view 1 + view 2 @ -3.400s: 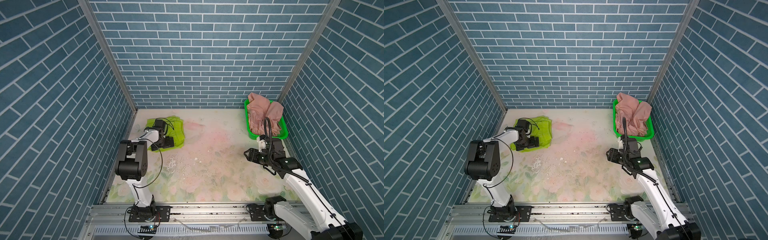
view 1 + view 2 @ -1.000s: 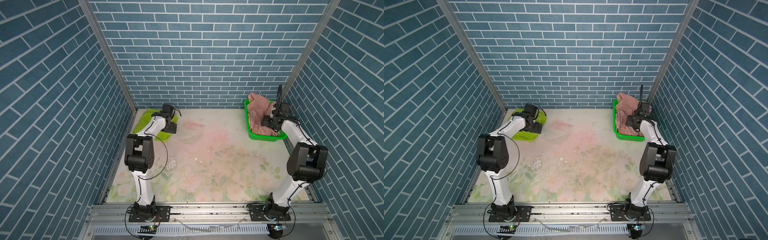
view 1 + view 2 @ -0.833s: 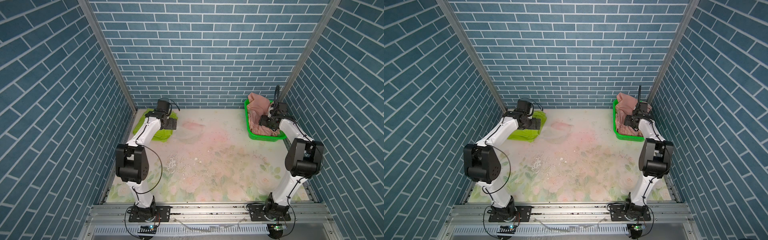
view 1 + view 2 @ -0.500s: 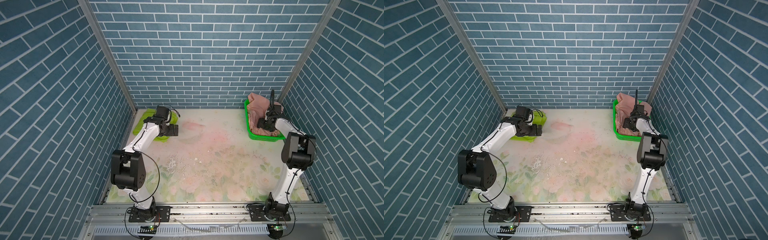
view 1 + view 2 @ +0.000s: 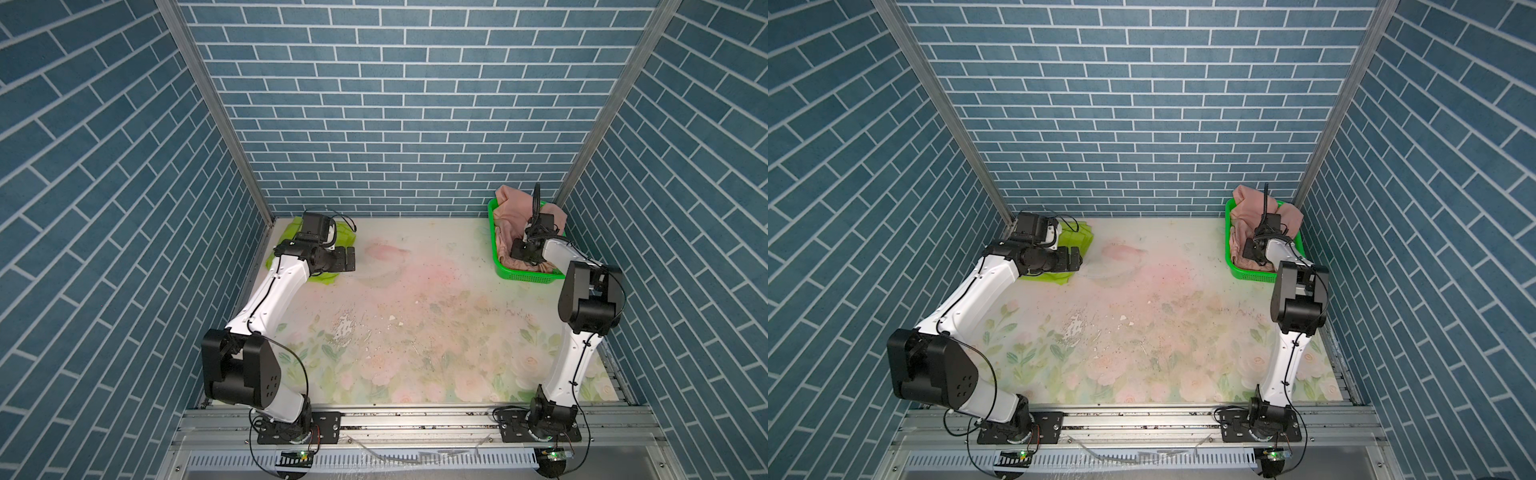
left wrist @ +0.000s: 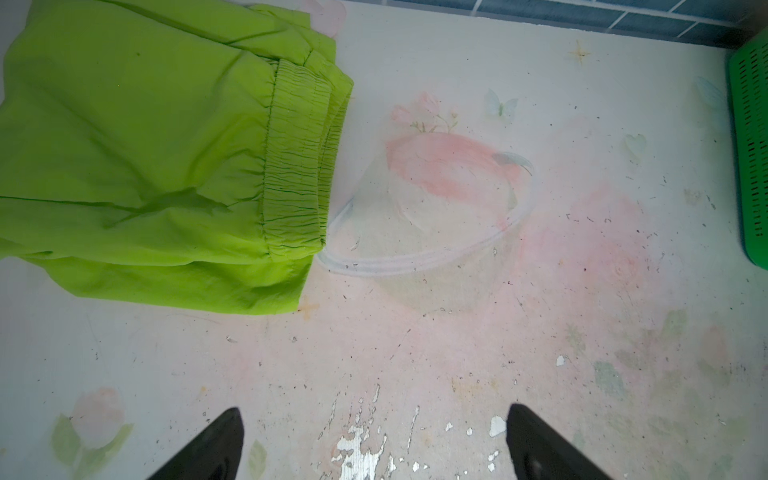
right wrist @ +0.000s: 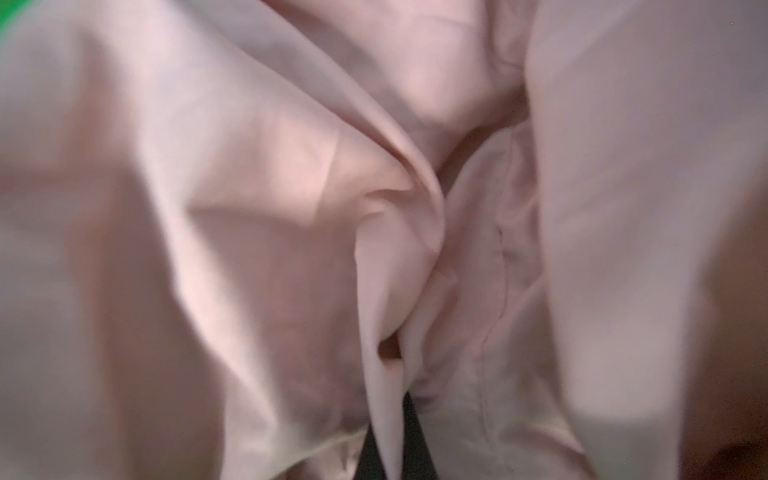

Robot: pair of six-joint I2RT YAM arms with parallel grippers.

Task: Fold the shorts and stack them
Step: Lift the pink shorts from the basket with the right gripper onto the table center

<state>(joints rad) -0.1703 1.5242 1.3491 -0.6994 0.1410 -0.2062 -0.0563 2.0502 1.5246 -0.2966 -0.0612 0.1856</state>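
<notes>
The lime-green shorts [image 5: 347, 237] [image 5: 1077, 237] [image 6: 145, 145] lie folded on the table at the back left. My left gripper [image 5: 351, 258] [image 5: 1076, 257] [image 6: 374, 409] hovers just off their near right edge, open and empty, over bare table. The dusty-pink shorts [image 5: 515, 208] [image 5: 1250, 208] [image 7: 270, 208] sit crumpled in the green basket [image 5: 528, 277] [image 5: 1250, 273] at the back right. My right gripper [image 5: 521, 251] [image 5: 1250, 249] [image 7: 392, 419] reaches down into the basket. It is shut on a raised fold of the pink fabric, pinched between its dark fingers [image 7: 415, 440].
Blue brick walls close in the back and both sides, and the basket stands against the right wall. The floral table surface [image 5: 415, 324] has chipped paint [image 6: 357, 449] near its middle. A faint clear bowl-like outline [image 6: 436, 249] shows beside the green shorts' waistband.
My right gripper has settled lower into the basket and shut on a fold of the pink shorts. The left arm has drawn back off the green shorts, still open.
</notes>
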